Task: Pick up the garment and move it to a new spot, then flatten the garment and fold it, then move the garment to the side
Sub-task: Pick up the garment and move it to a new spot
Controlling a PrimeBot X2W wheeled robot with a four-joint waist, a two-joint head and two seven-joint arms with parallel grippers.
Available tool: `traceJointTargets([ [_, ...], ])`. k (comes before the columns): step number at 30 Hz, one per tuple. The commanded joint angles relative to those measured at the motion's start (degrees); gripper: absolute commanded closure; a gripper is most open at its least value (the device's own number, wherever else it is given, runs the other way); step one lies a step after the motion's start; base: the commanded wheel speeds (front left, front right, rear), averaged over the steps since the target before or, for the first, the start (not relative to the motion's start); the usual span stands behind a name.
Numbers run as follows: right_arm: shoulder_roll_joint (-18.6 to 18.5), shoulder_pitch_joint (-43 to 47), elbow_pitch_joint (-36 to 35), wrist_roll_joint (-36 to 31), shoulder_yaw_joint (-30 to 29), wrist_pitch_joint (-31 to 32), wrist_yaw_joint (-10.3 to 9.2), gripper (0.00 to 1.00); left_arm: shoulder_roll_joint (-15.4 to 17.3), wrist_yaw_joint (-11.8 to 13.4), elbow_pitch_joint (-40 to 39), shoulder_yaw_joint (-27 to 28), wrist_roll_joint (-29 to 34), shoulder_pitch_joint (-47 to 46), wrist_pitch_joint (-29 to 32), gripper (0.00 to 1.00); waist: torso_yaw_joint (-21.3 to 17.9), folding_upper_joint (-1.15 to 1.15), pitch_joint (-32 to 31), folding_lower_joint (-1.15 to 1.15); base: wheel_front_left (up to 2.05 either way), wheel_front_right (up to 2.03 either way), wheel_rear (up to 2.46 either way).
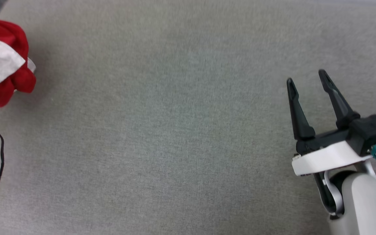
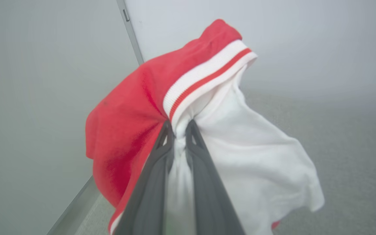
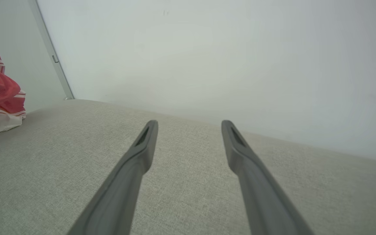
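**Right arm, near right.** The right gripper is hovering over the grey woven fabric surface. Its two long dark fingers are standing wide apart with nothing between them.

**Near left edge.** A thin black cable is lying looped on the same surface, apart from the cloth.

**Far left.** The garment, a red jersey T-shirt with white sleeves and red-and-white striped trim, is sitting bunched in a heap. In the right wrist view its lowest white fold appears to be touching the surface.

**Left arm.** The left gripper is clenching a gathered pinch of white sleeve cloth just below the striped cuff, with its fingers drawn nearly together on the fabric.

**Farthest.** A pale wall is rising behind the surface.

**Handling assessment.** The shirt is judged light, soft and limp, so once raised it will be drooping and trailing rather than holding its shape. The sleeve pinch is probably adequate for carrying. A shallow bite on thin knit risks slipping. For flattening, holds at the shoulders or hem corners would be serving better.
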Motion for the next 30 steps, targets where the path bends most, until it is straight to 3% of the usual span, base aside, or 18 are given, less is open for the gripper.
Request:
traceJointTargets([
  [1, 0.0, 1.4, 0.2, 0.3, -0.4, 0.0, -0.03, 0.0, -0.6, 0.0, -0.1, -0.1, 0.2, -1.4, -2.6, 1.0, -0.6, 0.0, -3.3, -0.01, 0.0, 0.0, 0.0],
  [6, 0.0, 3.8, 0.2, 1.4, -1.5, 0.3, -0.03, 0.0, -2.8, 0.5, -0.9, -1.9, 1.8, -2.0, -10.5, 1.0, -2.4, 0.0, -7.1, -0.01, 0.0, 0.0, 0.0],
  [13, 0.0, 6.7, 0.2, 2.5, -2.1, 0.6, -0.03, 0.0, -9.8, 1.6, -6.4, -4.5, 1.8, 1.5, -16.5, 1.0, -8.1, 0.0, -11.6, -0.01, 0.0, 0.0, 0.0],
  [23, 0.0, 9.8, -0.7, 3.2, -2.6, 1.9, -0.03, 0.0, -21.1, 2.7, -17.1, -11.7, 2.6, 11.6, -18.0, 1.0, -15.5, 0.0, -14.0, -0.01, 0.0, 0.0, 0.0],
  [30, 0.0, 10.4, -1.4, 4.6, -2.3, 2.1, -0.02, 0.0, -26.0, 1.1, -18.3, -20.9, 3.0, 20.0, -16.3, 1.0, -17.9, 0.0, -11.9, -0.01, 0.0, 0.0, 0.0],
])
